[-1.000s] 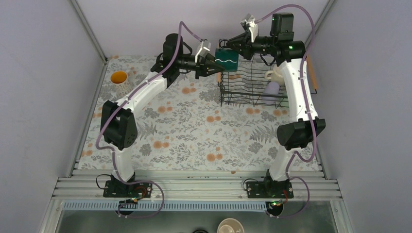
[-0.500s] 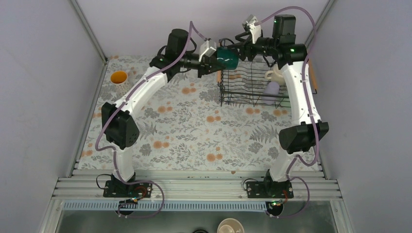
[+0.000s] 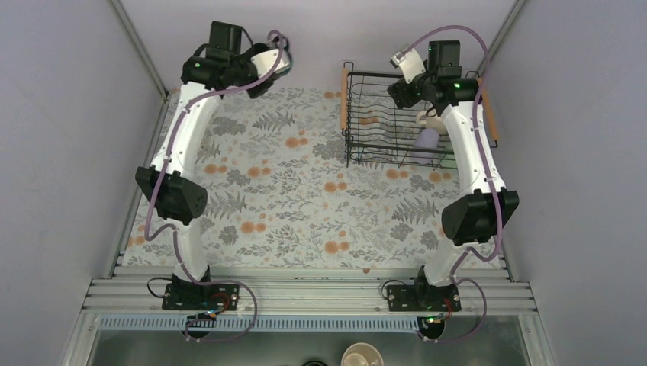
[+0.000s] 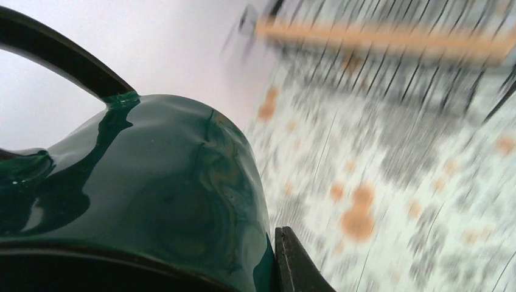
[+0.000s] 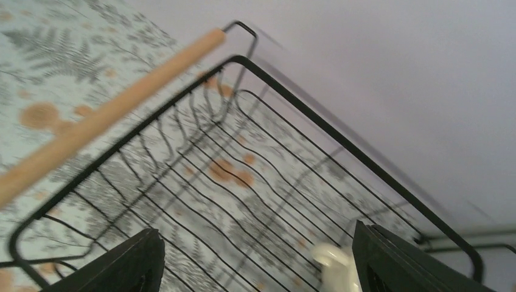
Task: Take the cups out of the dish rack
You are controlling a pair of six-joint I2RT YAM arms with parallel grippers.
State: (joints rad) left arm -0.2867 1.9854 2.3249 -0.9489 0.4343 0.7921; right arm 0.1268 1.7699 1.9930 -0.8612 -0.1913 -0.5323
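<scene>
Left wrist cam shows my left end effector (image 3: pixel 279 62) clamped on the dark green mug (image 4: pixel 152 182); overhead barely shows it. My right end effector (image 5: pixel 255 243) gapes empty above the dish rack (image 3: pixel 393 149), cream mug (image 5: pixel 331 261) inside.

A tablecloth (image 3: pixel 305 191) printed with orange blossoms and grey-green ferns covers the table. Plain, pale lavender-grey panels close it in: a left wall (image 3: pixel 61 152), a rear wall (image 3: pixel 320 30) and a right wall (image 3: pixel 580 152), joined at the far corners by slanting aluminium posts (image 3: pixel 141 47). Ribbed aluminium rails (image 3: pixel 305 293) run along the near edge, with what looks like a steel shelf (image 3: pixel 267 347) below. The light is soft and even.
</scene>
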